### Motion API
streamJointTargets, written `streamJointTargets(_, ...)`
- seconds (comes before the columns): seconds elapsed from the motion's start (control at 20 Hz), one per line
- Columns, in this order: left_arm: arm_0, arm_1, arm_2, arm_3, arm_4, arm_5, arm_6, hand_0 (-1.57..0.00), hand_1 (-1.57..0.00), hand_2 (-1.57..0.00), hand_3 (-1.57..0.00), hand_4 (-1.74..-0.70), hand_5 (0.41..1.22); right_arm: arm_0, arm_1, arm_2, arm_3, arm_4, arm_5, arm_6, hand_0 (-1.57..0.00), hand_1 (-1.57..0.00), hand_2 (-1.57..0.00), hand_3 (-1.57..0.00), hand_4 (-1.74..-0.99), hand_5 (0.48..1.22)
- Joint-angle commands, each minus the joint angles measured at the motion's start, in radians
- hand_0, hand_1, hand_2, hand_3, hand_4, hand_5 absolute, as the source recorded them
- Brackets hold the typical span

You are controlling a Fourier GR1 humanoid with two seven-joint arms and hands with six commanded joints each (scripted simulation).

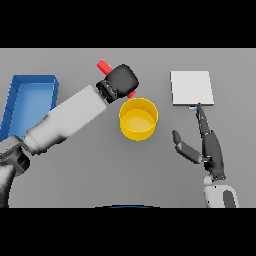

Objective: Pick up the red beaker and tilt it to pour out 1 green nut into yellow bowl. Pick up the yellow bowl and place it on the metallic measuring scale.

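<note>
Left hand (121, 80) curled round the red beaker (104, 65), held tilted above the far-left rim of the yellow bowl (138, 119) on the grey table (100, 170); right hand (207, 145) open, fingers straight, a fingertip at the near edge of the metallic scale (192, 87); blue bin (30, 97) far left

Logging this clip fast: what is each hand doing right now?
Left hand: shut on the red beaker, tilted beside the yellow bowl.
Right hand: open, holding nothing, near the scale.
</note>
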Motion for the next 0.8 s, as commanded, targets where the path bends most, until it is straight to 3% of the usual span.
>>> streamJointTargets(0.0, -0.013, -0.005, -0.027, 0.014, -0.016, -0.006, -0.004, -1.57, -1.57, -1.57, -1.57, -1.72, 1.219, -0.009, 0.007, 0.003, 0.001, 0.002, -0.003, 0.005, 0.0, 0.0, 0.0, 0.0, -1.193, 0.648)
streamJointTargets(0.5, -0.141, -0.034, -0.281, 0.078, -0.161, 0.021, -0.077, -1.57, -1.57, -1.57, -1.57, -1.73, 1.221, -0.032, 0.006, -0.006, 0.017, 0.004, -0.012, 0.035, 0.0, 0.0, 0.0, 0.0, -1.165, 0.626)
streamJointTargets(0.75, -0.199, -0.065, -0.374, 0.124, -0.209, 0.039, -0.092, -1.57, -1.57, -1.57, -1.57, -1.73, 1.221, -0.021, -0.006, 0.004, 0.004, 0.029, -0.015, 0.016, 0.0, 0.0, 0.0, 0.0, -1.161, 0.634)
